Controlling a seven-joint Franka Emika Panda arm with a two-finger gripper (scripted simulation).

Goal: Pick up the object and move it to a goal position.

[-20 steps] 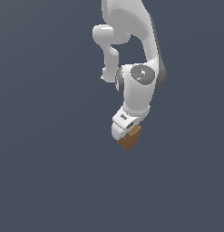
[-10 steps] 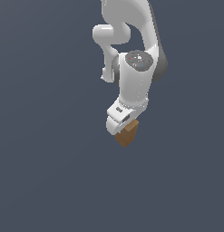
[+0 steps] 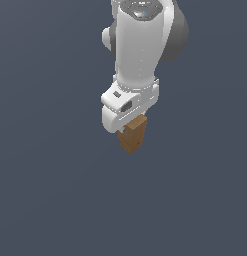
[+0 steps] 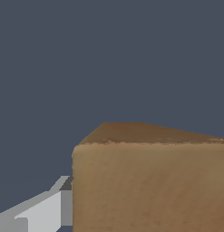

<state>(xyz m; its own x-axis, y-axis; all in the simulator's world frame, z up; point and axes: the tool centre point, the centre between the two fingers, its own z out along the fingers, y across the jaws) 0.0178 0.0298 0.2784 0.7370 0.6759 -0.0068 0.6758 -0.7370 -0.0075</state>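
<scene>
The brown wooden block (image 3: 132, 136) hangs below my white gripper (image 3: 129, 127) in the exterior view, its upper part tucked under the white hand. In the wrist view the block (image 4: 149, 181) fills much of the picture, with one grey finger (image 4: 41, 210) pressed against its side. The other finger is hidden by the block. The gripper is shut on the block. The block seems held off the dark surface, though no shadow shows how high.
The white arm (image 3: 142, 45) reaches down from the top of the exterior view. All around it is a plain dark grey-blue surface (image 3: 45, 190) with no other object or goal marker in view.
The arm has moved toward the camera and swung more upright, carrying the block with it. The block stays in the gripper and sits slightly left of its earlier place in the picture.
</scene>
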